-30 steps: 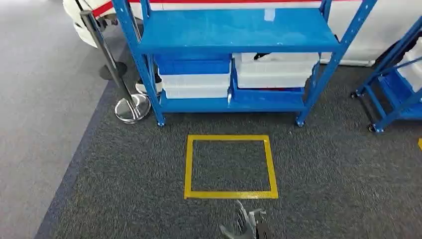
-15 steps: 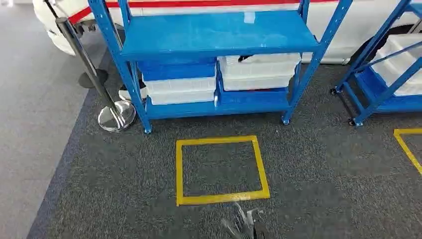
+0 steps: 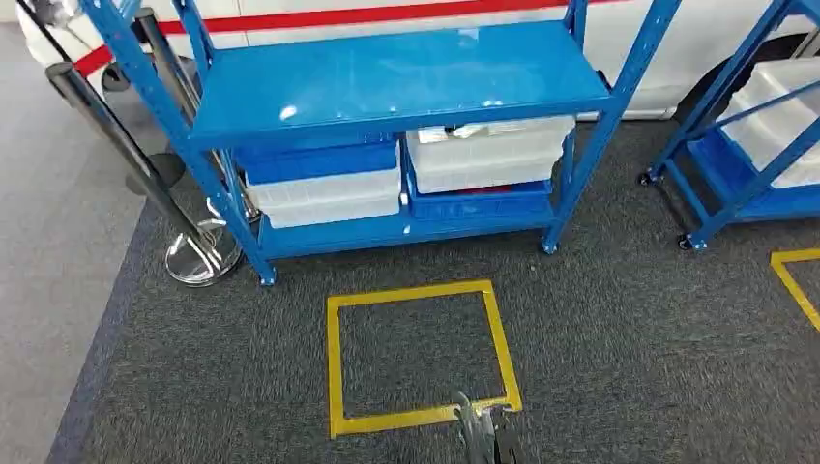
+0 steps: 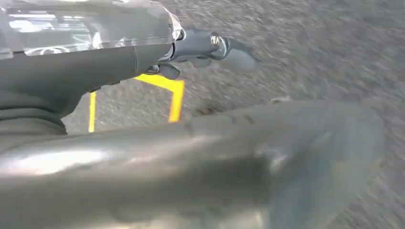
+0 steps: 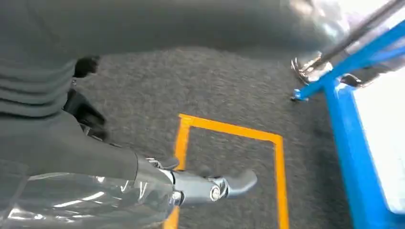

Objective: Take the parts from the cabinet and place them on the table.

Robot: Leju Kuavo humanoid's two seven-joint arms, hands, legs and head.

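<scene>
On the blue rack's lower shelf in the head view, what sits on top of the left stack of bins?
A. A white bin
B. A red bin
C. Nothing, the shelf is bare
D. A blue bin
D: on the lower shelf of the blue rack, the left stack has a blue bin on top of a white bin.

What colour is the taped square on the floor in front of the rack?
Yellow: the taped square on dark grey carpet shows best in the head view.
</scene>
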